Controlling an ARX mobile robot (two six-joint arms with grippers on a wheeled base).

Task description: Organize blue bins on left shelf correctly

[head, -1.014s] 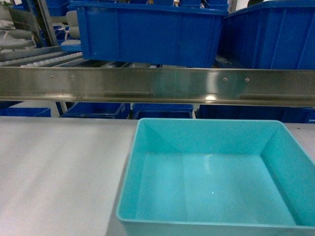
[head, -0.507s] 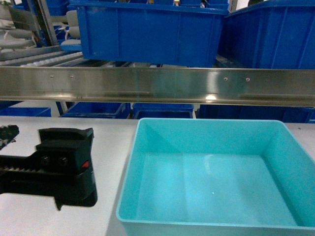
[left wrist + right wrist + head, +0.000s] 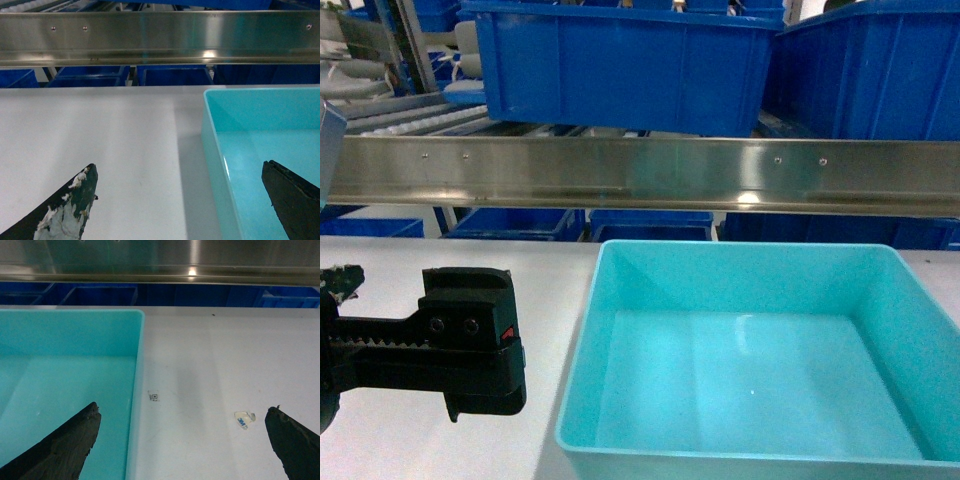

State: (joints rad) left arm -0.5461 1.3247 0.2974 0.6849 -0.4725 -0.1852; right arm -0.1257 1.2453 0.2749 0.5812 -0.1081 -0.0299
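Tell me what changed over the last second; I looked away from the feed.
The left arm came into the head view from the left edge and has edged right toward the turquoise bin; a second ago it was out of sight. The left gripper is open, short of the bin's left wall, gripping nothing. The bin, the steel rail and the dark blue bins stayed put.

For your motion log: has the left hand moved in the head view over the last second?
Yes. The left hand entered from the left, toward the turquoise bin's left wall.

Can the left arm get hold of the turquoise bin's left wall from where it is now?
Not yet. The left end effector is open but still short of the left wall of the turquoise bin, with only bare tabletop beside it.
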